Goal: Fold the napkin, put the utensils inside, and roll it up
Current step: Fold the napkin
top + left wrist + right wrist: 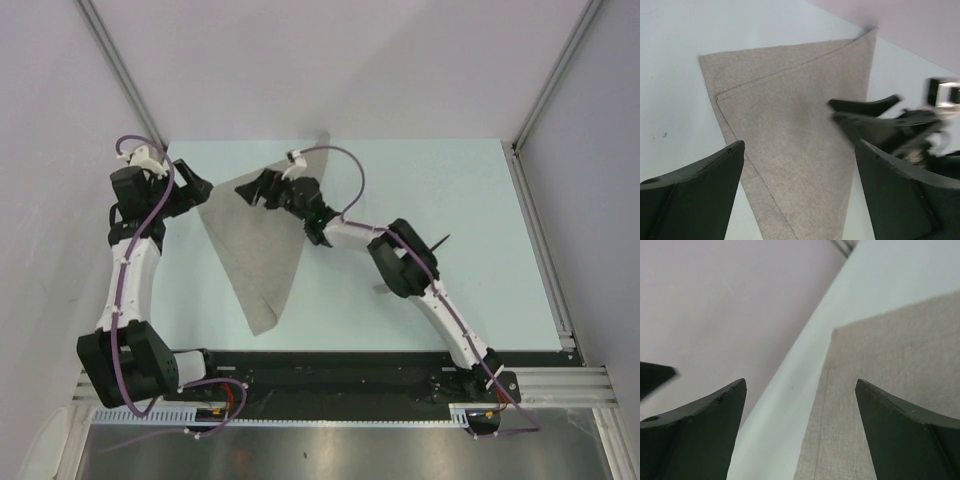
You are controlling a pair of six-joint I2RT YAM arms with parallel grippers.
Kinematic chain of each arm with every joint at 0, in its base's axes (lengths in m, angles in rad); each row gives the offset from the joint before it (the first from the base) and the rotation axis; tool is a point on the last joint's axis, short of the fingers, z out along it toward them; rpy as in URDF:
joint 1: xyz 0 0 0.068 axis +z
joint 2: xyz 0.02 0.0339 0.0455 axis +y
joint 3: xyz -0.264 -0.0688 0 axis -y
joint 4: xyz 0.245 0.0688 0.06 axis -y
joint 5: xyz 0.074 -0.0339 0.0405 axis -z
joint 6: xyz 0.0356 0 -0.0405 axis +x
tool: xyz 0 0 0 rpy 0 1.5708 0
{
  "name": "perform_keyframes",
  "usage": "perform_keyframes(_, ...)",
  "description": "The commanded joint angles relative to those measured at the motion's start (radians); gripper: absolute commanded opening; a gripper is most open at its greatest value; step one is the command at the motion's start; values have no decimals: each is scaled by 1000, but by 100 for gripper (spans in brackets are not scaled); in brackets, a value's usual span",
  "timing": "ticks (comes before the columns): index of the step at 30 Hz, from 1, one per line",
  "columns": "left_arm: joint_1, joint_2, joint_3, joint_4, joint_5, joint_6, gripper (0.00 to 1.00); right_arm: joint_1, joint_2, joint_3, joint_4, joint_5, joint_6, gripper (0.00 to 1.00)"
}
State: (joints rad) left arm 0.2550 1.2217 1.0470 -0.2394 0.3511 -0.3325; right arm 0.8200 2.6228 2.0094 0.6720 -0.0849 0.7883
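Note:
The grey-beige napkin (258,262) lies folded into a triangle on the table, one point toward the near edge and one at the back wall. It shows in the left wrist view (790,135) and the right wrist view (895,365). My left gripper (198,190) is open and empty, just off the napkin's left corner (800,167). My right gripper (256,191) is open and empty above the napkin's upper left part (800,407); it also shows in the left wrist view (875,117). A thin dark utensil (441,240) pokes out behind the right arm. A greyish bit (380,290) under that arm may be the fork.
The pale table mat (470,190) is walled in on three sides, with metal frame posts (552,85) at the back corners. A black base rail (330,365) runs along the near edge. The right arm stretches across the table's middle.

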Motion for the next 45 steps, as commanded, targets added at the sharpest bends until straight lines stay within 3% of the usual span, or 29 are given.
perform_keyframes(1,-2,73,30,40,-22,-11,93,-94,-305,-151,69,-148,-63,90)
perform_keyframes(9,-118,320,163,-66,-262,-29,86,-235,-758,-590,-15,-256,-103,81)
perform_keyframes(12,-163,390,211,-61,-350,-48,85,-291,-900,-679,-197,-196,-188,80)
perform_keyframes(14,-177,423,248,-60,-380,-66,85,-304,-914,-661,-456,-112,-309,80)
perform_keyframes(16,-186,453,258,-40,-359,-102,85,-311,-894,-656,-608,-84,-363,79)
perform_keyframes(20,-223,446,243,-35,-359,-103,85,-337,-811,-653,-732,-136,-377,72)
perform_keyframes(25,-246,378,188,-50,-292,-63,86,-344,-684,-627,-681,-291,-288,60)
perform_keyframes(33,-246,190,128,-132,-159,-24,90,-315,-459,-555,-548,-378,-143,50)
perform_keyframes(38,-246,124,180,-236,-188,75,94,-300,-373,-526,-497,-415,-46,45)
perform_keyframes(45,-246,53,127,-198,-202,92,99,-268,-285,-451,-508,-402,2,43)
